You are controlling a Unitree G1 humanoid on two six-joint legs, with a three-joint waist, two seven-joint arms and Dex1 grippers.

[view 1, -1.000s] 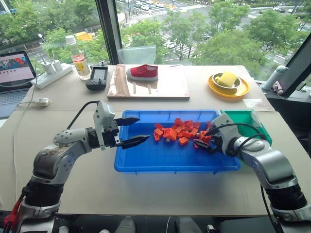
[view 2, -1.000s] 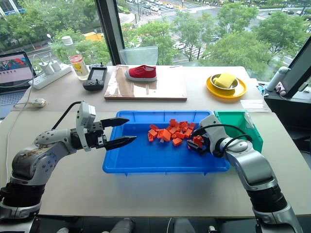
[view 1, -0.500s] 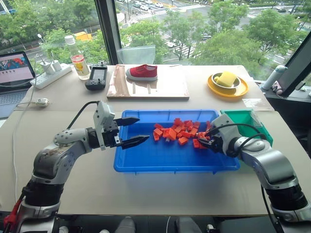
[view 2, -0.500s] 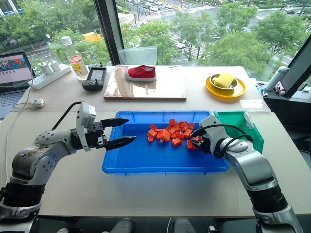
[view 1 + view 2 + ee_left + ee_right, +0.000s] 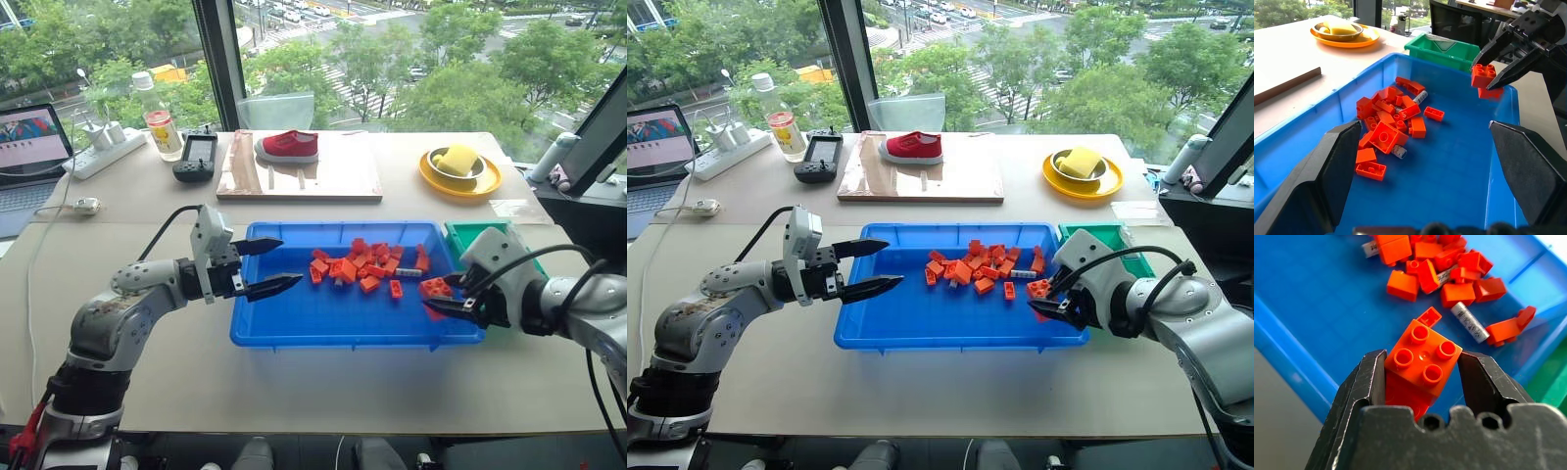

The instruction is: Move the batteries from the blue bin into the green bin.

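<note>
Since a second ago the right gripper [image 5: 1046,306] has pulled back out of the brick pile toward the blue bin's [image 5: 921,328] near right corner, and it has come away with a red-orange block [image 5: 1421,356] clamped between its two black fingers [image 5: 1369,382] — a four-stud brick, with a second one seemingly stuck beneath it — rather than a battery. That block hangs above the bin floor, just inside the right wall. One brick now lies apart from the heap, between it and the gripper. Over on the other side, the left gripper [image 5: 270,264] has kept its place at the bin's left end, pointing level across the tray with its fingers spread wide and nothing between them. The batteries remain in the blue bin: one slim grey cylinder [image 5: 1469,321] lies on the blue floor at the heap's right edge, next to a loose block, another [image 5: 1399,151] pokes out from under bricks at the near side of the pile, and a third [image 5: 1419,97] shows at the far side — whether more are buried I cannot tell. The green bin [image 5: 468,236] stands touching the blue bin's right end, behind the right arm; no battery is visible in the part of it that shows. Farther back on the table [image 5: 147,343] sit a red shoe [image 5: 287,146] on a board and a yellow-orange plate [image 5: 460,168].
</note>
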